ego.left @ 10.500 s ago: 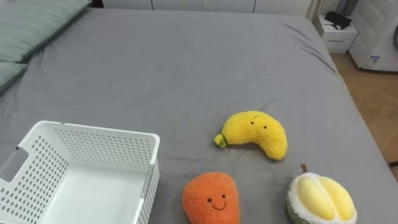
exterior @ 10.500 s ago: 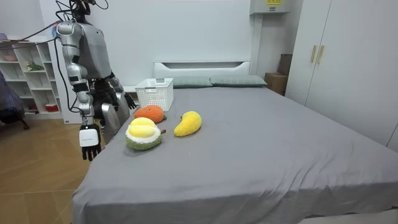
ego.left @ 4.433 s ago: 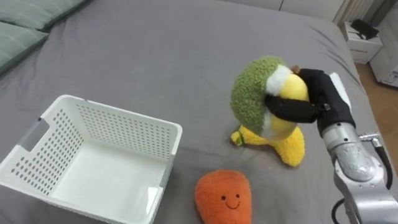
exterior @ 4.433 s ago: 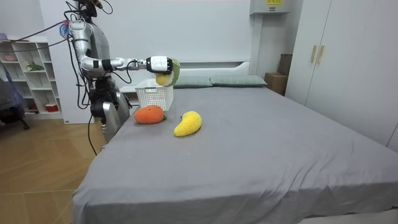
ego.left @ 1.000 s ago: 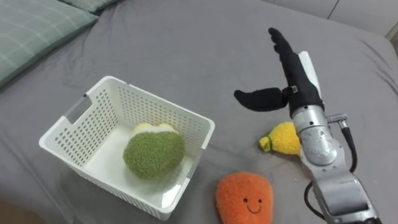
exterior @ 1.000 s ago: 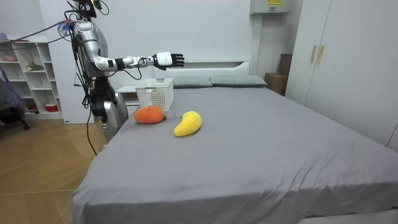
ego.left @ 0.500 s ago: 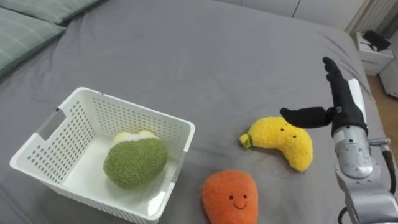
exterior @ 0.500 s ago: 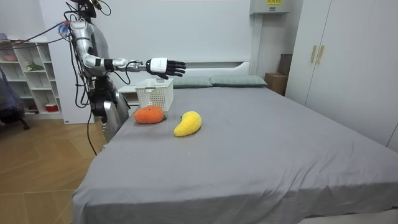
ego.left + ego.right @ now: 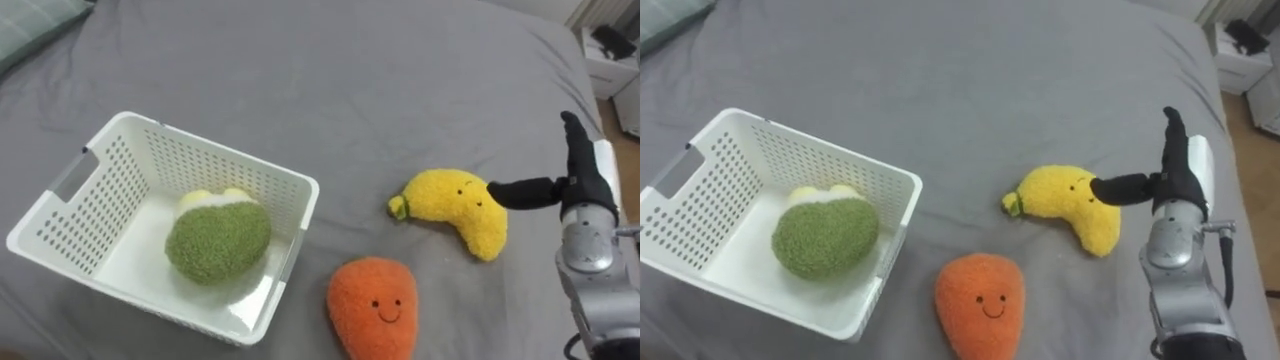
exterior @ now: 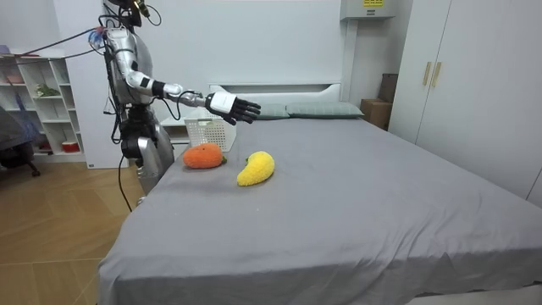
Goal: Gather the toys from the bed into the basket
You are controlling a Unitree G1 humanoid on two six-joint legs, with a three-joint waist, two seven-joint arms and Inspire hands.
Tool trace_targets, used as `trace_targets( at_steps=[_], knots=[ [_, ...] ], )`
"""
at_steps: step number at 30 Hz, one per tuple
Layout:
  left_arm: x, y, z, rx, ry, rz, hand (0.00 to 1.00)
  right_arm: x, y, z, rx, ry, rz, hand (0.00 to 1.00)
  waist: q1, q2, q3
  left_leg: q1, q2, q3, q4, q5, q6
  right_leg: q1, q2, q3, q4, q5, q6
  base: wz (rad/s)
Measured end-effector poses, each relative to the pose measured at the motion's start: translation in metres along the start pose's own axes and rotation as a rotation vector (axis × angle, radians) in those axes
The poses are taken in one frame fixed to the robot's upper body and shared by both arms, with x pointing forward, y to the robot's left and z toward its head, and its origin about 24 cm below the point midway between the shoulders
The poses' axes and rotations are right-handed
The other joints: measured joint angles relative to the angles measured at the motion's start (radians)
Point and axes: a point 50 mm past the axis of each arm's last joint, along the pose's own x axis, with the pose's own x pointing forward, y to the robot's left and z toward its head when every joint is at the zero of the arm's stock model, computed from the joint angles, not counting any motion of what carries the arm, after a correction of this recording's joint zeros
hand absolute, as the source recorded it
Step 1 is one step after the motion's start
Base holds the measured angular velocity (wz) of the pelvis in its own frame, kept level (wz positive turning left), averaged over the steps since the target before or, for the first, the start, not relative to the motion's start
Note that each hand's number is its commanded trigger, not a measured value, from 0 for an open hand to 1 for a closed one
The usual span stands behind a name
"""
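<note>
A white plastic basket (image 9: 120,150) sits on the grey bed at the left, with a green and yellow plush durian (image 9: 215,240) lying inside it. To its right, a yellow plush banana (image 9: 455,208) and an orange plush carrot (image 9: 375,305) rest on the sheet. My right hand (image 9: 578,180) hangs open just right of the banana, thumb stretched toward it, apart from it. In the room view I stand at the bed's corner with the right hand (image 10: 230,105) reaching out over the bed.
The grey bed (image 9: 330,70) stretches wide and flat beyond the toys. A pillow corner (image 9: 35,25) lies at the upper left. A white nightstand (image 9: 608,55) stands past the bed's right edge. Wardrobes (image 10: 470,93) line the room view's right.
My right hand has risen and reached out, to beside the banana. The view has shifted slightly. The durian has moved from the bed into the basket; the other toys and basket have stayed put.
</note>
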Motion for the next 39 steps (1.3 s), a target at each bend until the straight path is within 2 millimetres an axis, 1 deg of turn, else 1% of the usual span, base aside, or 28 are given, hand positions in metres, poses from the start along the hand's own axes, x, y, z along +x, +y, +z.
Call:
trace_targets(
  at_steps=[1,4,11,13,14,16,20,22,25,28,31,33,35,36,38,39],
  knots=[
    [0.001,0.001,0.003,-0.001,-0.006,0.002,0.00,0.002,-0.001,-0.001,-0.010,0.011,0.000,0.00,0.001,0.000,0.0000,-0.009,0.000,-0.002,0.000,0.002,0.000,-0.010,-0.001,-0.002,0.003,0.000,-0.001,0.07],
    [0.004,0.006,0.017,-0.005,-0.043,0.016,0.00,0.010,-0.003,-0.005,-0.043,0.051,-0.004,0.00,0.024,0.001,0.0006,-0.046,-0.001,-0.004,-0.003,0.008,0.000,-0.048,-0.002,-0.007,0.002,0.001,-0.002,0.03],
    [0.003,0.001,0.025,0.003,-0.067,-0.007,0.00,0.019,-0.003,-0.002,-0.079,0.066,0.004,0.00,0.030,0.007,0.0025,-0.104,-0.002,-0.004,-0.002,0.010,0.000,-0.107,-0.008,-0.009,0.003,0.001,-0.002,0.00],
    [0.003,0.000,0.029,0.012,-0.080,-0.012,0.00,0.022,-0.004,-0.002,-0.082,0.076,0.001,0.00,0.033,0.010,0.0040,-0.115,-0.002,-0.007,-0.001,0.010,0.000,-0.116,-0.008,-0.011,0.002,0.001,-0.002,0.02],
    [0.003,-0.001,0.031,0.015,-0.088,-0.014,0.00,0.024,-0.004,-0.002,-0.088,0.085,0.002,0.00,0.036,0.014,0.0068,-0.117,-0.003,-0.009,-0.002,0.010,0.000,-0.117,-0.008,-0.012,0.001,0.001,-0.002,0.04],
    [0.003,-0.003,0.038,0.036,-0.110,-0.021,0.00,0.025,-0.003,-0.010,-0.124,0.111,0.016,0.00,0.049,0.016,0.0087,-0.116,-0.003,-0.010,-0.003,0.010,0.000,-0.117,-0.008,-0.011,0.000,0.001,-0.002,0.00],
    [0.002,-0.007,0.044,0.042,-0.140,-0.033,0.00,0.024,0.000,-0.018,-0.150,0.140,0.033,0.00,0.058,0.017,0.0116,-0.117,-0.003,-0.011,-0.008,0.011,0.000,-0.119,-0.008,-0.011,-0.001,0.001,-0.002,0.00],
    [0.002,-0.007,0.050,0.007,-0.149,-0.038,0.00,0.023,0.002,-0.023,-0.147,0.159,0.046,0.00,0.065,0.014,0.0154,-0.120,-0.002,-0.011,-0.009,0.011,0.000,-0.122,-0.008,-0.011,-0.002,0.001,-0.002,0.00],
    [0.002,-0.007,0.057,-0.027,-0.173,-0.042,0.00,0.021,0.003,-0.030,-0.156,0.182,0.054,0.00,0.075,0.010,0.0171,-0.134,-0.002,-0.010,-0.009,0.011,0.000,-0.136,-0.009,-0.012,-0.001,0.001,-0.002,0.00],
    [0.003,-0.007,0.057,-0.059,-0.163,-0.048,0.00,0.019,0.005,-0.037,-0.179,0.209,0.066,0.00,0.082,0.009,0.0181,-0.136,-0.003,-0.010,-0.008,0.011,0.000,-0.138,-0.009,-0.013,0.000,0.001,-0.002,0.00],
    [0.002,-0.009,0.056,-0.067,-0.159,-0.060,0.00,0.019,0.005,-0.037,-0.181,0.211,0.066,0.00,0.081,0.009,0.0183,-0.147,-0.002,-0.011,-0.003,0.011,0.000,-0.148,-0.010,-0.023,0.003,0.001,-0.002,0.01],
    [0.002,-0.011,0.055,-0.068,-0.162,-0.070,0.00,0.020,0.004,-0.036,-0.184,0.213,0.064,0.00,0.082,0.010,0.0219,-0.157,-0.003,-0.012,-0.001,0.012,0.000,-0.155,-0.011,-0.035,0.003,0.001,-0.002,0.02],
    [0.002,-0.011,0.055,-0.067,-0.165,-0.069,0.00,0.022,0.004,-0.034,-0.184,0.210,0.062,0.00,0.083,0.011,0.0234,-0.170,-0.003,-0.011,-0.001,0.015,-0.001,-0.169,-0.012,-0.036,0.005,0.001,-0.002,0.00],
    [0.002,-0.011,0.056,-0.069,-0.170,-0.067,0.00,0.023,0.003,-0.034,-0.187,0.213,0.061,0.00,0.085,0.012,0.0265,-0.176,-0.003,-0.011,-0.001,0.017,-0.001,-0.176,-0.012,-0.036,0.006,0.002,-0.002,0.00],
    [0.002,-0.011,0.057,-0.072,-0.178,-0.067,0.00,0.023,0.002,-0.034,-0.190,0.219,0.058,0.00,0.090,0.012,0.0293,-0.190,-0.004,-0.012,0.000,0.019,-0.001,-0.188,-0.012,-0.038,0.005,0.002,-0.003,0.00],
    [0.002,-0.011,0.057,-0.071,-0.177,-0.067,0.00,0.023,0.002,-0.035,-0.191,0.222,0.058,0.00,0.093,0.012,0.0295,-0.195,-0.004,-0.013,0.000,0.020,-0.002,-0.193,-0.012,-0.040,0.006,0.002,-0.003,0.04]
  ],
)
